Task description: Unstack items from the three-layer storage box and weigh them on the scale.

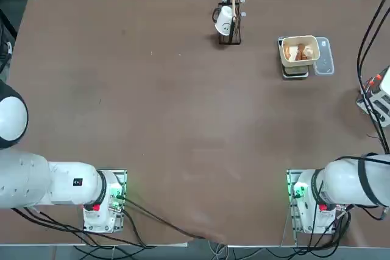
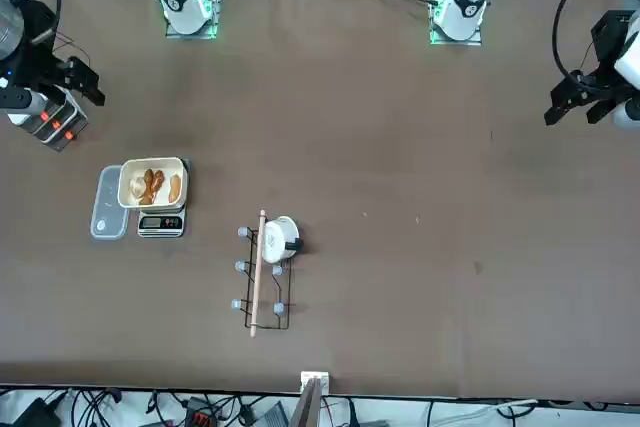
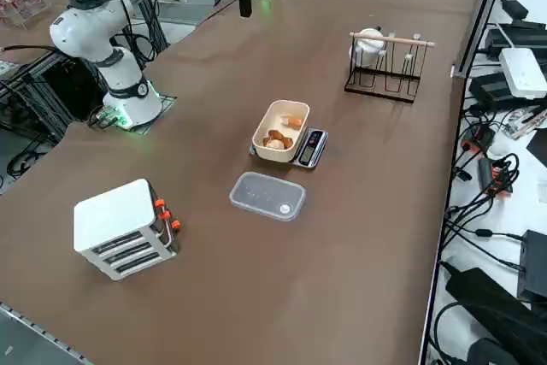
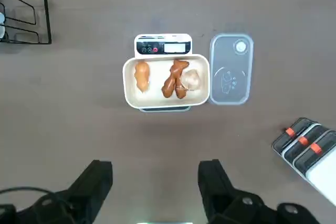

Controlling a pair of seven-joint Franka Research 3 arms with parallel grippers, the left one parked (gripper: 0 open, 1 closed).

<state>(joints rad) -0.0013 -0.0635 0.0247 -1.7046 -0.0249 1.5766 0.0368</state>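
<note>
While the right gripper point(image 4: 155, 182) hangs spread above the table, items point(image 4: 176, 80) in bowl point(image 4: 131, 90), wire stand point(image 4: 26, 9) beyond

**Open table under me, clutter ahead**

My right gripper point(image 4: 155, 182) hangs high with its fingers spread, bare brown table point(image 4: 79, 124) beneath. Ahead sits the scale point(image 4: 163, 45) carrying the cream bowl point(image 4: 128, 85), the translucent lid point(image 4: 231, 69) just beside it. The storage box point(image 4: 310, 150) stands off to one side, the black wire stand point(image 4: 26, 9) to the other.
</note>
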